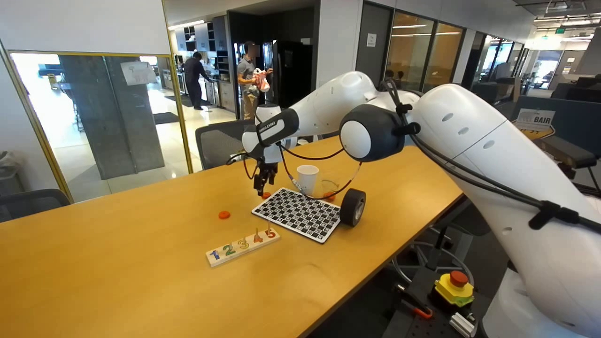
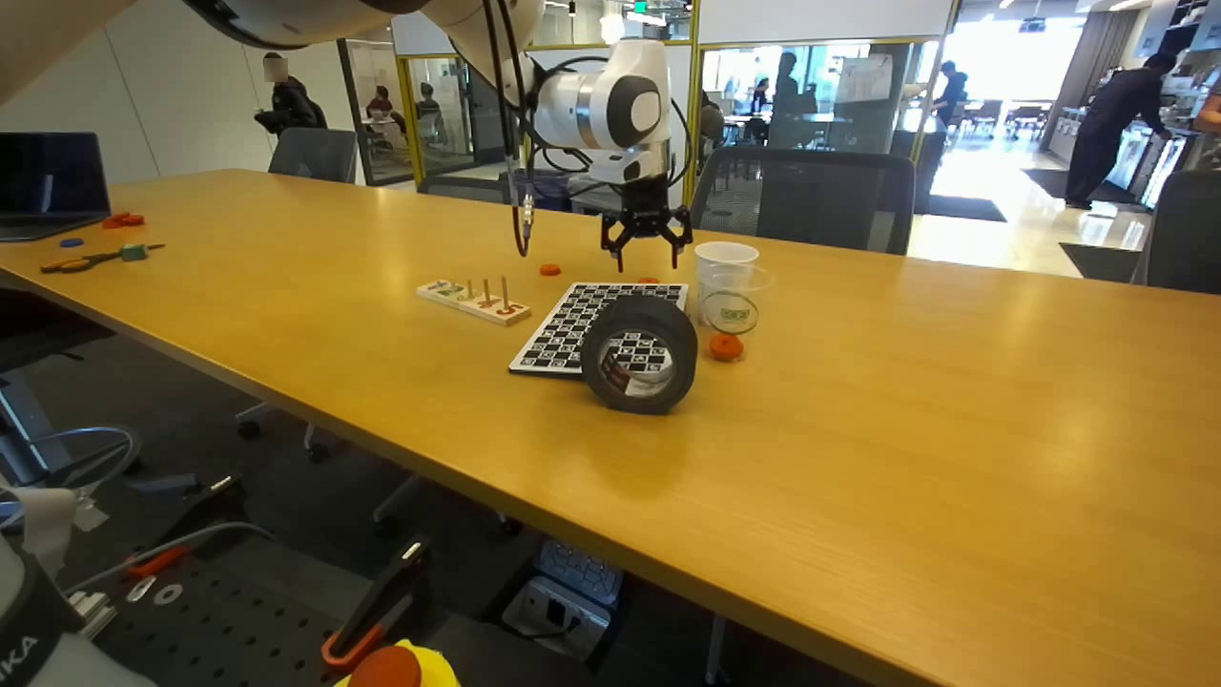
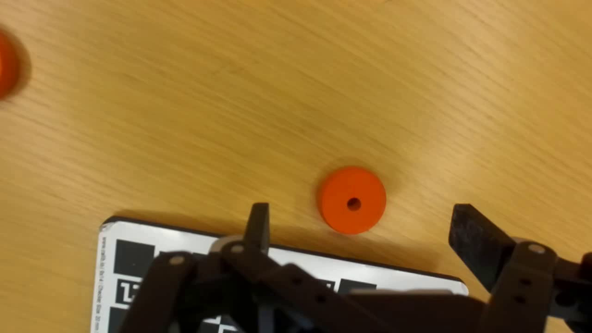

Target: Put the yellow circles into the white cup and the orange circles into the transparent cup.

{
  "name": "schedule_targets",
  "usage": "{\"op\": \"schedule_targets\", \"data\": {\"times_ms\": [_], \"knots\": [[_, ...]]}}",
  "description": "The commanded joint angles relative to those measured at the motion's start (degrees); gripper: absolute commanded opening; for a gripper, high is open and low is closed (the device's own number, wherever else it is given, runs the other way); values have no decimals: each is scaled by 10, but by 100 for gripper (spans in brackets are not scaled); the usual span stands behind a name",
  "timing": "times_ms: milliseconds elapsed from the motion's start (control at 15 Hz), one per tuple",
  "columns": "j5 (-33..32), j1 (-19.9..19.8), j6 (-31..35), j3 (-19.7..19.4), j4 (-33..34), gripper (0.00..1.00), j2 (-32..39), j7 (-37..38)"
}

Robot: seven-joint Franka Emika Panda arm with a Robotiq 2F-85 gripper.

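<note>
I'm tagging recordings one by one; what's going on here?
A white robot arm holds its open, empty black gripper over a flat round orange disc beside the black-and-white checkered board. A second orange disc lies on the wooden table; at least one more orange disc seems inside the transparent cup. The opaque white cup stands beside it, its contents hidden. No yellow discs show.

Orange circle (image 3: 354, 186): flat, round, pierced at its centre; lies flat, right of centre in the wrist view; second orange circle (image 3: 7, 64): cut off by the left edge, upper left of that frame; white cup (image 1: 308, 177): plain, opaque, upright; centre of frame in an exterior view; transparent cup (image 2: 733, 313): upright, green print on wall; right of centre in an exterior view, near the white cup (contact cannot be confirmed); third orange circle (image 2: 726, 347): at its bottom, apparently inside.
</note>
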Motion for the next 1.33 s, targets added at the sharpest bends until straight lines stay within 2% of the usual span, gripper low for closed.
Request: {"op": "schedule_targets", "data": {"times_ms": [0, 1267], "knots": [[8, -9, -25, 9, 54, 100, 28, 24], [6, -32, -97, 17, 154, 100, 94, 33]]}}
